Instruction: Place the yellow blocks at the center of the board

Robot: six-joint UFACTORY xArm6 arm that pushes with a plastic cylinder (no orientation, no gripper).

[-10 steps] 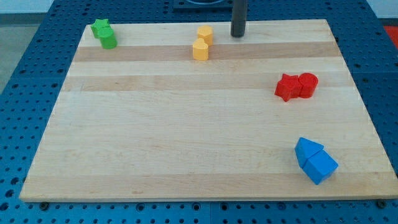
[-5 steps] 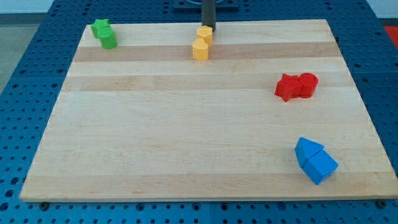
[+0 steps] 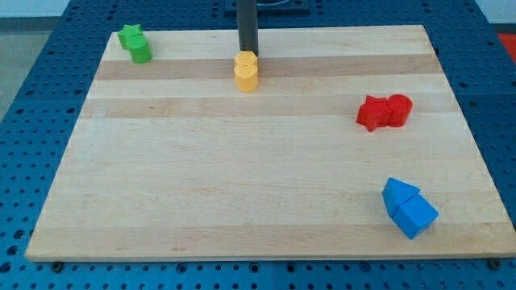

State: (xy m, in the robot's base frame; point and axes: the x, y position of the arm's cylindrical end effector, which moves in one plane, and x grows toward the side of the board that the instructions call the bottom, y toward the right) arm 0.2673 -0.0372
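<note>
Two yellow blocks sit pressed together near the view's top, left of centre: a hexagonal one (image 3: 246,60) and another (image 3: 245,78) just below it, its shape unclear. My tip (image 3: 247,51) rests against the top side of the upper yellow block. The dark rod rises straight up out of the view.
Two green blocks (image 3: 135,43) sit at the top left corner of the wooden board (image 3: 242,177). A red star-like block (image 3: 372,113) and a red round block (image 3: 398,109) touch at the right. Two blue blocks (image 3: 409,207) lie at the bottom right.
My tip has moved left along the top edge, reached the yellow blocks, and pushed both a little left and down the view. They now line up one above the other.
</note>
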